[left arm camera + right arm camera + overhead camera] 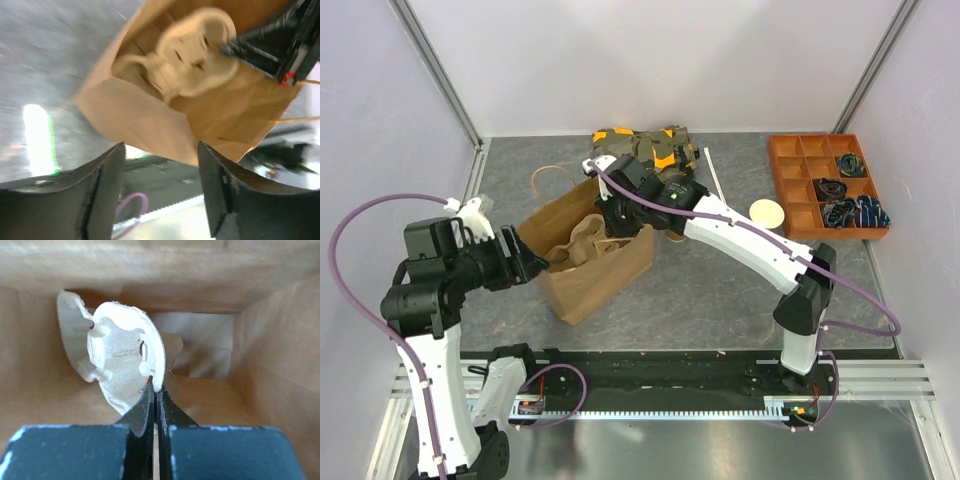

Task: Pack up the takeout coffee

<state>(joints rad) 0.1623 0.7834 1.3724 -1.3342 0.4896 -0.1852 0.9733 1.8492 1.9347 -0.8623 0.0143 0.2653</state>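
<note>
1. Pinching the rim of the moulded-pulp carrier tray (122, 355) with the right pincer (155, 390), fingers pressed together, deep inside the paper bag (595, 280).
2. Holding the left pincer (160, 150) spread just beside the bag's left edge, with nothing between the fingers.
3. The takeout coffee is in sight in the top view, standing on the table by the right arm, near the orange compartment tray.
4. Risks wedging the tray against the bag's wall, being gripped by one thin rim and standing tilted on edge rather than flat.
5. Risks dragging or toppling the bag when pulling out, with no grip steadying it.
6. Risks leaving no level seat for the coffee if let go crooked.
7. Underneath: a dark grey, mottled tabletop (720, 290), carrying the takeout coffee (767, 212) and an orange compartment tray (785, 150) at far right.
8. Around: pale walls with metal frame posts on three sides.
</note>
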